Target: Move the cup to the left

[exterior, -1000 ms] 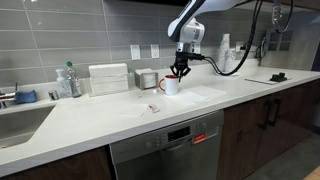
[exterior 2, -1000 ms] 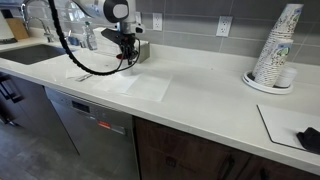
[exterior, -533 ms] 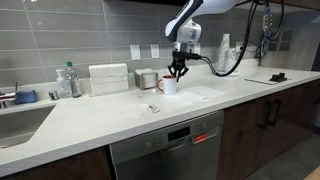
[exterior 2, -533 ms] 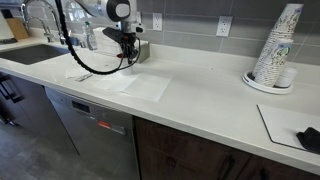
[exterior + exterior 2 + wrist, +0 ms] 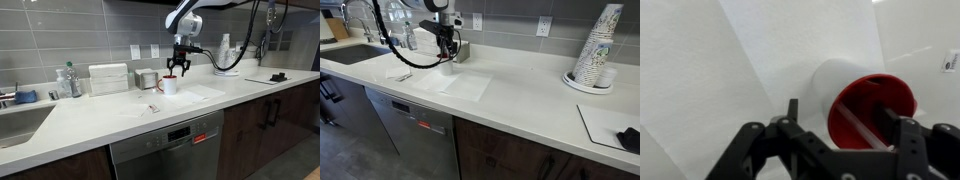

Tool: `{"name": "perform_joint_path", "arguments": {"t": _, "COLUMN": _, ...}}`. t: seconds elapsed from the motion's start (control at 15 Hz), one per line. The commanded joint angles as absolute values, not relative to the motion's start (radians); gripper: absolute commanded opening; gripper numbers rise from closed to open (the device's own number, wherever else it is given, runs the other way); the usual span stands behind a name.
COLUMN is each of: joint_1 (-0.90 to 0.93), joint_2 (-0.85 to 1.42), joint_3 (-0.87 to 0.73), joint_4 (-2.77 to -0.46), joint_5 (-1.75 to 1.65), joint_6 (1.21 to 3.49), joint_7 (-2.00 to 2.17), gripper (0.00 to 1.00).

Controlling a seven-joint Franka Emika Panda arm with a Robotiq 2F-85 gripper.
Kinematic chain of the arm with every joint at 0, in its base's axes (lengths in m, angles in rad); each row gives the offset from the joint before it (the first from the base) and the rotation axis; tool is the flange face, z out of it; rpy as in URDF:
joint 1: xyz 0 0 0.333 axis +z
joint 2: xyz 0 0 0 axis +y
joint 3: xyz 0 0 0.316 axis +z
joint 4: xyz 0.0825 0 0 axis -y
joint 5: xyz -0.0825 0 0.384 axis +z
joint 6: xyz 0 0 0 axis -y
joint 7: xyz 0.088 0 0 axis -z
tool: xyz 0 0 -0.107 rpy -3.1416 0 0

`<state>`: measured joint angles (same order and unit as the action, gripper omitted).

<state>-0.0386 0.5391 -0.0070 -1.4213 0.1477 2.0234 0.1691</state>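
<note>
Obs., near to far.

Front: a dishwasher [image 5: 166, 150] sits under the table [image 5: 100, 122] with its door closed. The table top is white and long. In an exterior view a sink [image 5: 15, 122] is cut into it at the 9 o'clock end.

Mid-table: a thin white sheet [image 5: 470, 86] lies flat on the top. The cup [image 5: 171, 86] stands upright on the table, on the sheet's 10 o'clock corner [image 5: 447, 68]. In the wrist view the cup [image 5: 835, 85] shows a white outer wall and a red inside, mouth toward the camera. The handle cannot be made out there.

Pincer [image 5: 178, 72]: it hangs at the cup's 12 o'clock, partly over the mouth. It is released, with the fingers spread and holding nothing. In the wrist view the pincer [image 5: 848, 125] has one dark finger over the red mouth and the other outside it, to the left. In both exterior views the tips sit just above the rim [image 5: 447, 45]. Whether a tip grazes the rim cannot be told.

Behind the cup: a silvery metal container [image 5: 147, 78] stands near, at its 10 o'clock, apart from it. Further toward 9 o'clock are a white box [image 5: 108, 78] and then a clear bottle [image 5: 68, 80].

Far: two wall outlets [image 5: 135, 51] are set in grey tile. In an exterior view a tall stack of paper cups [image 5: 597, 45] stands well apart, at the table's 3 o'clock end.
</note>
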Motion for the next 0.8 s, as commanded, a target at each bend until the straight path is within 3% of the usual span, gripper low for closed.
{"name": "perform_joint_path", "arguments": {"t": 0.0, "joint_1": -0.108, "joint_2": 0.471, "joint_3": -0.005, "joint_4": -1.463, "joint_5": 0.229, "joint_6": 1.908, "joint_7": 0.120, "gripper": 1.00}}
{"name": "perform_joint_path", "arguments": {"t": 0.33, "joint_1": -0.215, "joint_2": 0.522, "joint_3": -0.064, "joint_4": -1.360, "joint_5": 0.309, "joint_6": 1.609, "joint_7": 0.166, "gripper": 1.00}}
{"name": "perform_joint_path", "arguments": {"t": 0.73, "joint_1": -0.218, "joint_2": 0.505, "joint_3": -0.094, "joint_4": -1.381, "joint_5": 0.282, "joint_6": 1.616, "joint_7": 0.187, "gripper": 1.00}}
